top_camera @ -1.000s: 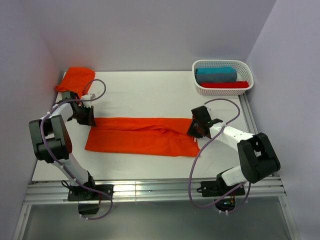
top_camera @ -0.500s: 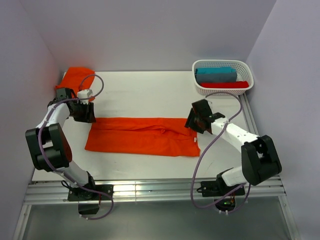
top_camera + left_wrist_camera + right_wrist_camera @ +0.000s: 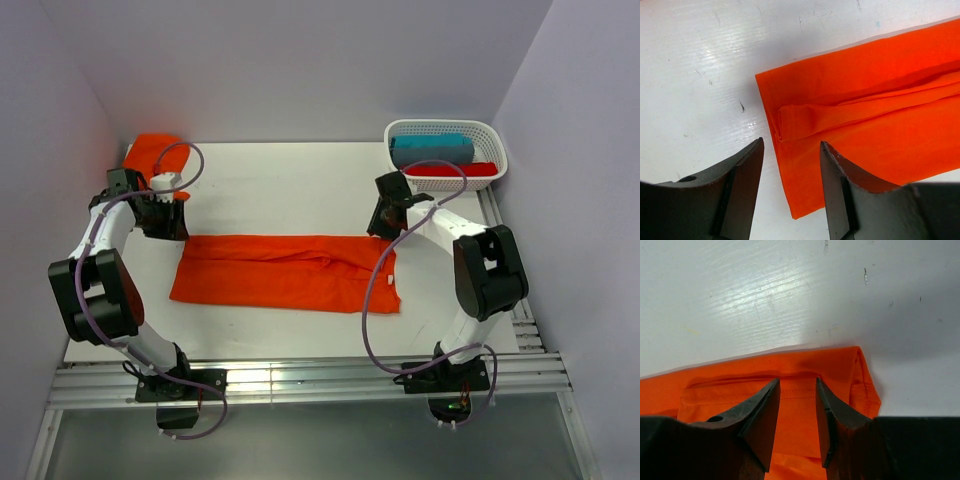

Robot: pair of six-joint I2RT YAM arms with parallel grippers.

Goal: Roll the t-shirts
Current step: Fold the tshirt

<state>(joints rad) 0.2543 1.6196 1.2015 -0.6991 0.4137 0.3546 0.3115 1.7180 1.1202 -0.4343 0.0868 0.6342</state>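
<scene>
Two orange t-shirts: a folded t-shirt (image 3: 285, 272) lies as a long band on the table (image 3: 290, 190), a bunched t-shirt (image 3: 152, 152) sits in its far-left corner. The left gripper (image 3: 791, 145) and right gripper (image 3: 797, 382) — both parted, gripping nothing — hover at the band's opposite ends.

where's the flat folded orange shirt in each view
Top external: the shirt lies flat at the centre.
Left wrist: its left end, upper right, beyond the left pincer.
Right wrist: its right end, lower half, beyond the right pincer.
Shared landmark: the lengthwise fold along the shirt.
</scene>
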